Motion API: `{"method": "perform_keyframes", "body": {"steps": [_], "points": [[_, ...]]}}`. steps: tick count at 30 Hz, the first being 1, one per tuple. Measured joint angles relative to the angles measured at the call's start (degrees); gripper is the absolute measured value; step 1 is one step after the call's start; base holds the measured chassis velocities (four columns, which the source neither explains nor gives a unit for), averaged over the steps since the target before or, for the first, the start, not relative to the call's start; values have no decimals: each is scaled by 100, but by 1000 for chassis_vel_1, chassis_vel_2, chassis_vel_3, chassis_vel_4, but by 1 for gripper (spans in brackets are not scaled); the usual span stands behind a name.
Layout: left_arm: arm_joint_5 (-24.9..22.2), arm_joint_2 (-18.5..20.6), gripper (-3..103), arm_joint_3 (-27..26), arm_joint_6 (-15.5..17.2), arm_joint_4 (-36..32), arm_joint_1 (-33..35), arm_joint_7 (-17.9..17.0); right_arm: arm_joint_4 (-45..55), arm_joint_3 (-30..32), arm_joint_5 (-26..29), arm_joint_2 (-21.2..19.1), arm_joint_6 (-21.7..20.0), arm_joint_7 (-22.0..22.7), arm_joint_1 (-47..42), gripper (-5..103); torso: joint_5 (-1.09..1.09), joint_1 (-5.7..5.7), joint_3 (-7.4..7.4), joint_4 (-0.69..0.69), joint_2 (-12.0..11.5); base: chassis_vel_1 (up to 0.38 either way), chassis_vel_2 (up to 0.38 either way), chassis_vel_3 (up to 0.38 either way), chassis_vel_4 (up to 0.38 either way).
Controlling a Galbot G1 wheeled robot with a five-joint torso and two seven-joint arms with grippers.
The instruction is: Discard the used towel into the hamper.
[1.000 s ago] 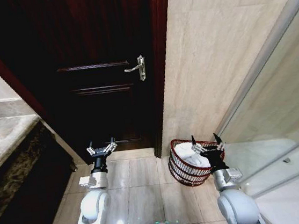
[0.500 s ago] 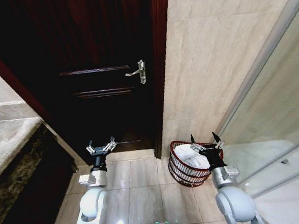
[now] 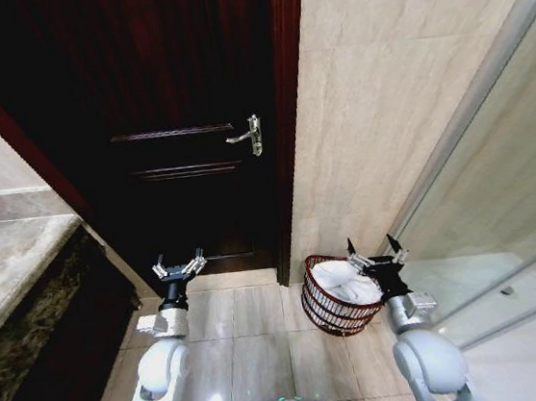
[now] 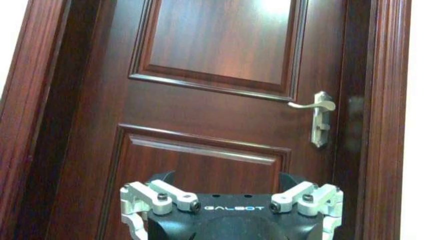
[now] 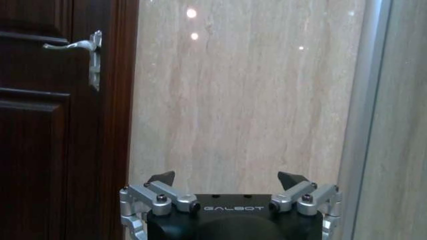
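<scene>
The hamper [image 3: 333, 313], a round dark reddish-brown wire basket, stands on the floor tiles against the beige wall beside the door frame. A white towel [image 3: 343, 282] lies bundled inside it. My right gripper [image 3: 372, 248] hangs open just above the hamper's right rim, nothing between its fingers; the right wrist view shows its fingertips [image 5: 162, 177] spread wide before the wall. My left gripper [image 3: 178, 262] is held up over the floor in front of the door, open and empty, its fingers [image 4: 160, 176] dark against the door panel.
A dark wooden door [image 3: 182, 123] with a metal lever handle [image 3: 248, 133] faces me. A stone counter [image 3: 8, 254] over a dark cabinet runs along the left. A glass shower partition [image 3: 499, 184] stands to the right. Tiled floor [image 3: 249, 328] lies between my arms.
The whole head view has drifted downward in the picture, so the camera has tilted up. My right gripper sits slightly further right over the hamper's rim. Both grippers stay open.
</scene>
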Motion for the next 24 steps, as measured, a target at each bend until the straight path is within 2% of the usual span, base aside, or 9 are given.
{"method": "perform_keyframes", "body": {"steps": [7, 24], "points": [[-59, 50, 100, 16, 63, -38, 23, 7, 162, 177, 122, -22, -122, -108, -142, 100, 0, 89, 115, -1, 204, 0, 0, 0, 0], [-115, 103, 100, 10, 41, -93, 54, 12, 353, 172, 166, -48, -347, -122, -159, 100, 0, 288, 364, 0, 652, 0, 0, 0, 0]]}}
